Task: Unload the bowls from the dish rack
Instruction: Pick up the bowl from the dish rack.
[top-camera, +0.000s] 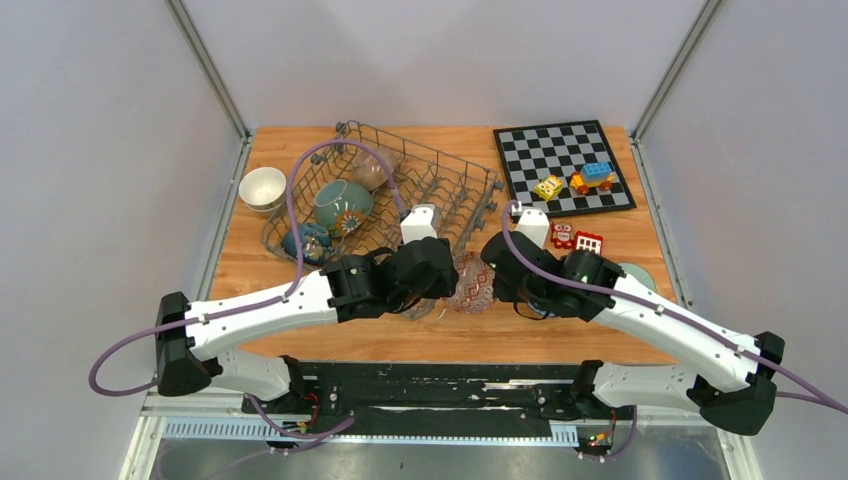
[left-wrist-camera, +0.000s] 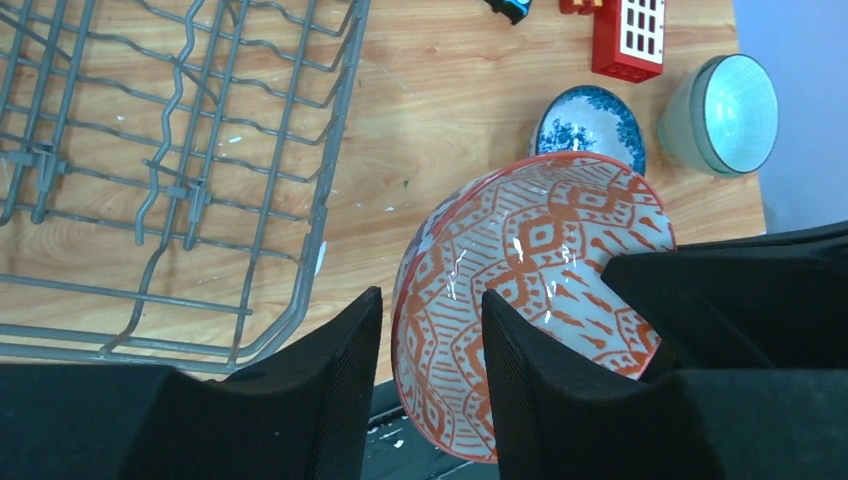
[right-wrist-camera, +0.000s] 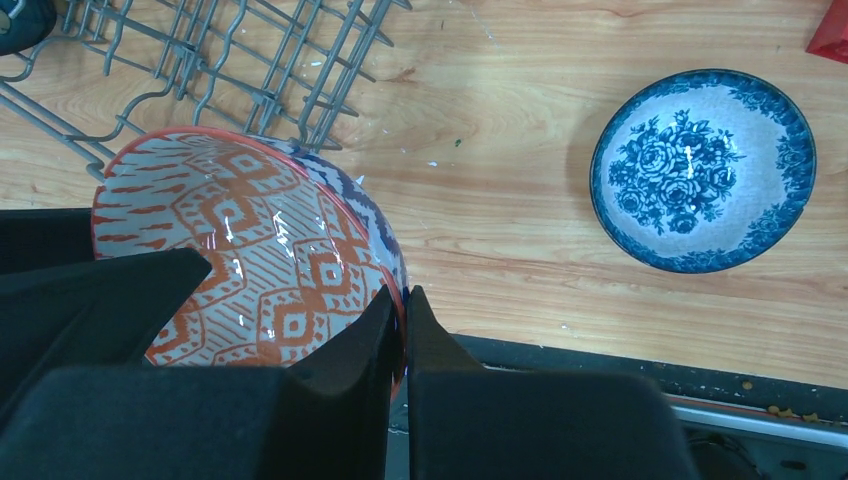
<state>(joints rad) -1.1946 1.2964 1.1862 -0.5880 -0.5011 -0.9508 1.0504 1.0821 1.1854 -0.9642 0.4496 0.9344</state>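
An orange-patterned bowl (top-camera: 474, 285) hangs tilted between my two grippers near the table's front edge. My right gripper (right-wrist-camera: 403, 300) is shut on its rim (right-wrist-camera: 250, 250). My left gripper (left-wrist-camera: 430, 330) is open, and its jaws straddle the opposite rim (left-wrist-camera: 520, 260) with a gap showing. The grey wire dish rack (top-camera: 450, 190) lies at the back left. It holds a teal bowl (top-camera: 342, 203), a blue bowl (top-camera: 305, 242) and a clear bowl (top-camera: 375, 165). A blue floral bowl (right-wrist-camera: 700, 170) sits on the table right of the rack.
A white bowl (top-camera: 262, 188) stands on the table left of the rack. A chessboard (top-camera: 560, 150) with toy blocks (top-camera: 590, 178) lies at the back right. Red blocks (top-camera: 577, 238) sit in front of it. A pale green cup (left-wrist-camera: 725, 115) lies near the right edge.
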